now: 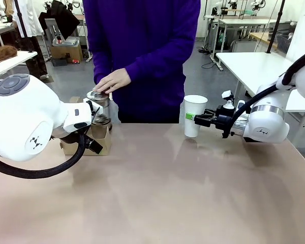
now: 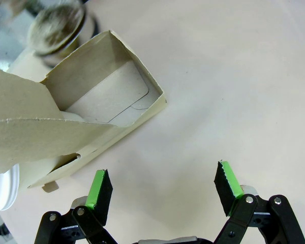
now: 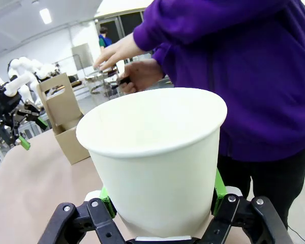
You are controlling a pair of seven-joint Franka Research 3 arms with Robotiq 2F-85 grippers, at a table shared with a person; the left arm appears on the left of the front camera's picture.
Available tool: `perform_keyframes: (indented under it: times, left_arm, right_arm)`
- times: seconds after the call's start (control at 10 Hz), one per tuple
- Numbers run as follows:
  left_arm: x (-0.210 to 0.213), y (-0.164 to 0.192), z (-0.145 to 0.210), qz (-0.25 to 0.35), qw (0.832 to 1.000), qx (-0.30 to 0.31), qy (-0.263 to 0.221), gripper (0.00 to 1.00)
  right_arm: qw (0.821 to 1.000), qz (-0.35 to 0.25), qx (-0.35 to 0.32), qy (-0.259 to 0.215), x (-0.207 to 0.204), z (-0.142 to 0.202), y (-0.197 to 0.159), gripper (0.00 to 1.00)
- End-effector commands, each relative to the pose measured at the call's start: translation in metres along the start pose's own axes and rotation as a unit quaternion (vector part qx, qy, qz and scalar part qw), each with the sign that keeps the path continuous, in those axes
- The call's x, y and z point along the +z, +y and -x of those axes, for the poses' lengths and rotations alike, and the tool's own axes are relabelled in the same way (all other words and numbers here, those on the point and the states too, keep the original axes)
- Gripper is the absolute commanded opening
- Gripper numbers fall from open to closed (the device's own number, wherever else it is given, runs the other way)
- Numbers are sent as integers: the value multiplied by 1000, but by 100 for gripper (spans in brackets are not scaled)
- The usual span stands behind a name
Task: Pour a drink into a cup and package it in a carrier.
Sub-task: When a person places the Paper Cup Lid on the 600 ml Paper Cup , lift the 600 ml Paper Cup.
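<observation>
Right gripper [image 1: 192,118] clamps the cup [image 1: 195,104] upright, mouth open, well apart from the carrier [image 2: 112,96], I think so it stays steady for pouring. Left gripper [image 2: 165,185] hangs with jaws wide just beside the carrier. Behind the carrier stands the pitcher [image 1: 99,109], a person's hand [image 1: 112,81] on its lid

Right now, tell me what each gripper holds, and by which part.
Right gripper grips the tall white paper cup by its side wall, mid-height; left gripper holds nothing.
</observation>
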State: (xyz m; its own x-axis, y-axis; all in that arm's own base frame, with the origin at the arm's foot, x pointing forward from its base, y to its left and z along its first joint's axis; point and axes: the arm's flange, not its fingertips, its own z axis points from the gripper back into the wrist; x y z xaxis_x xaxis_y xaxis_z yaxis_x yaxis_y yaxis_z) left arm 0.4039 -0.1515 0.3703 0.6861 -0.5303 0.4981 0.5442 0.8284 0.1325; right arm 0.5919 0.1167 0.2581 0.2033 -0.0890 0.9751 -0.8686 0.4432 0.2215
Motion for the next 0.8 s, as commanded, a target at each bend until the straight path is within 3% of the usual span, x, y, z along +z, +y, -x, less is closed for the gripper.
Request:
perform_keyframes:
  times: [0.0, 0.7]
  left_arm:
    - [0, 0, 0, 1, 1000, 0, -1, 100]
    - [0, 0, 0, 1, 1000, 0, -1, 100]
  right_arm:
    - [1000, 0, 2, -3, -1, -3, 2, 80]
    - [1000, 0, 2, -3, -1, -3, 2, 80]
